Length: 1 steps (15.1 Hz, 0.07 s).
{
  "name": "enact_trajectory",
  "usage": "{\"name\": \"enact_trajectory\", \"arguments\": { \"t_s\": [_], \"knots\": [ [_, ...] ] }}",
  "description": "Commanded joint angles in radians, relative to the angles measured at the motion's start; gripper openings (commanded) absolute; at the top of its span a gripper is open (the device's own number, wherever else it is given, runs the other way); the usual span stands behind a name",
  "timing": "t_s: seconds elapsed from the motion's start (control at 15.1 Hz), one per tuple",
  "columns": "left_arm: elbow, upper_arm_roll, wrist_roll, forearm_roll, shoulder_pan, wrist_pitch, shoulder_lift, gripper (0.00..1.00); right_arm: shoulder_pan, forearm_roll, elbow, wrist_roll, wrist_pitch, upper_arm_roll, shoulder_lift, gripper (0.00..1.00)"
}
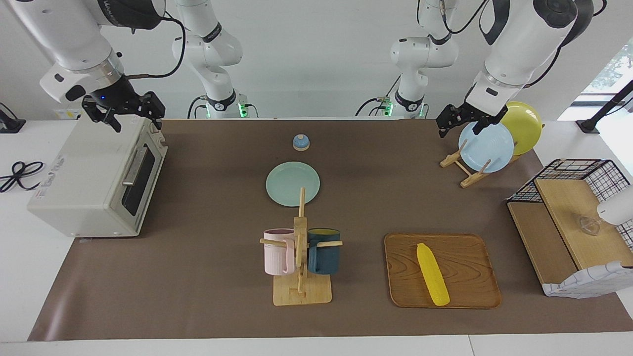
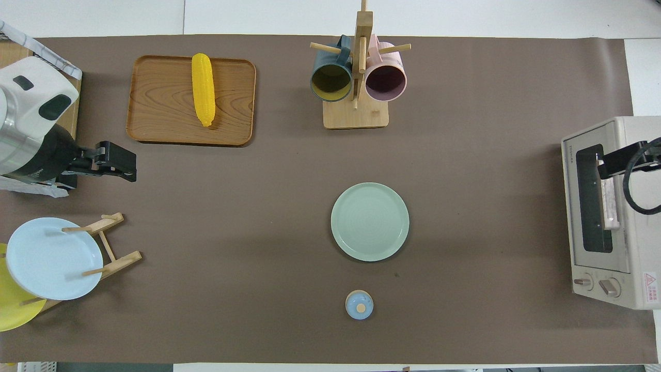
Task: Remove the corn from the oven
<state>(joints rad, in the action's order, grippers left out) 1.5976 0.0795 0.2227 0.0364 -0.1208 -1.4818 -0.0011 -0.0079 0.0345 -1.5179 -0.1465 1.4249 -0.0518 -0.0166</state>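
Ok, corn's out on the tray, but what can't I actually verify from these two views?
- Inside of the oven: both views; its dark glass door is shut, so nothing inside shows.
- Oven top: overhead view; cut by the frame edge and partly covered by the right pincer.
- Yellow plate: both views; partly hidden by the blue plate.
- Knob markings: too small.
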Motion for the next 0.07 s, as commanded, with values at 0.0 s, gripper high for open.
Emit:
{"name": "enact_trajectory", "arguments": {
  "t_s": [0.0],
  "knots": [
    [-0.018, 0.014, 0.009, 0.013, 0.02, 0.012, 0.006, 1.0, -0.009, -0.025, -0.015, 0.013, 0.023, 0.0, 0.014, 1.0]
  ]
}}
